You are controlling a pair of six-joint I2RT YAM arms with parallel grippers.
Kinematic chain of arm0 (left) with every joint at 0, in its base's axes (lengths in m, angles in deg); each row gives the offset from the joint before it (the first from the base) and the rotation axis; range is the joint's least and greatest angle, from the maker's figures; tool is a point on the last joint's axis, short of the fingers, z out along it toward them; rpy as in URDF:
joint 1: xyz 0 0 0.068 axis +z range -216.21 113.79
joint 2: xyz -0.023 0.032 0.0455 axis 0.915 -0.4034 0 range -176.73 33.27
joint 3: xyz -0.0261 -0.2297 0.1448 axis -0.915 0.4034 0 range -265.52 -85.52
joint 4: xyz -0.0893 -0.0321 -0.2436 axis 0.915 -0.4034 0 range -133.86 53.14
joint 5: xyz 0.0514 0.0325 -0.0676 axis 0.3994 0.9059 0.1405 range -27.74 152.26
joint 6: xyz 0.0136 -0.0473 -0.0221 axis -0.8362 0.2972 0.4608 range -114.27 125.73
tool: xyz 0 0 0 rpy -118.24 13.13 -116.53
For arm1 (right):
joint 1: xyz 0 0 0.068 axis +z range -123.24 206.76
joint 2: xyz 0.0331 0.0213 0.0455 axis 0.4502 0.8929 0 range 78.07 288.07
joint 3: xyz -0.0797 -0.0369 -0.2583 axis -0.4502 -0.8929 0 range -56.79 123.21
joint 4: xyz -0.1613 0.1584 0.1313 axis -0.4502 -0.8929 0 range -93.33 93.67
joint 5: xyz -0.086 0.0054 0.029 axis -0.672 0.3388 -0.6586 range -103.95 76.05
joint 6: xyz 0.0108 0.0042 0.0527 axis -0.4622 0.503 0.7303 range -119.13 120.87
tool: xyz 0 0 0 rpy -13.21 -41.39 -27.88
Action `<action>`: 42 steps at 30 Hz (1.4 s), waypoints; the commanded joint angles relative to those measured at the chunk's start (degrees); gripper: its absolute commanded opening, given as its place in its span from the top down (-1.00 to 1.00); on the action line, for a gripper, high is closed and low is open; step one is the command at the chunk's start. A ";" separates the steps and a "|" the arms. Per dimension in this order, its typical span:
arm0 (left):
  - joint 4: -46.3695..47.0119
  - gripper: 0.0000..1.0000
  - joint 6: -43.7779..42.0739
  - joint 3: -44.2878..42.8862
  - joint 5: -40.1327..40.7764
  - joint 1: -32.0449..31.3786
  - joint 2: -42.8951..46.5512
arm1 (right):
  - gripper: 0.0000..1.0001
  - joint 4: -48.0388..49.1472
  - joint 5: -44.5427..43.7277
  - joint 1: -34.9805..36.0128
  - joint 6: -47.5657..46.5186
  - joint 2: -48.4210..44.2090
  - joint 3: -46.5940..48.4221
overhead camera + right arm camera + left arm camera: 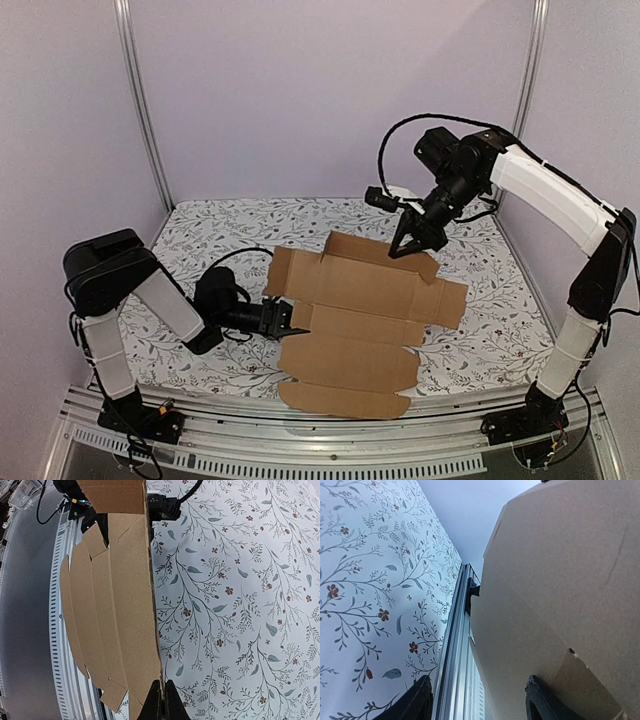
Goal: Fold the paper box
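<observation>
Right end effector [162,702] clenched on the box [355,330] far flap edge, clear only in its wrist view. Left end effector [292,325] released, fingers spread at the box's left edge; its wrist view shows cardboard over one finger [540,702]. Box is held up off the surface [200,240], far flap raised.
</observation>
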 commanded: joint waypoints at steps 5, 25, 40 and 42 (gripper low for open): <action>12.54 -0.25 3.47 -4.09 2.01 -3.30 -3.52 | 1.00 3.17 -5.23 2.79 1.61 -1.21 -1.88; -6.31 -0.20 -8.00 2.31 5.32 -1.29 8.97 | 1.00 1.29 -7.59 2.72 0.93 -1.86 0.82; -37.03 -0.28 -26.16 14.93 28.97 2.67 39.85 | 1.00 -2.50 -5.78 2.76 -2.36 -3.08 1.23; -39.14 -0.29 -27.08 14.20 30.05 3.63 41.21 | 1.00 -2.58 -4.83 2.72 -2.56 -2.89 1.47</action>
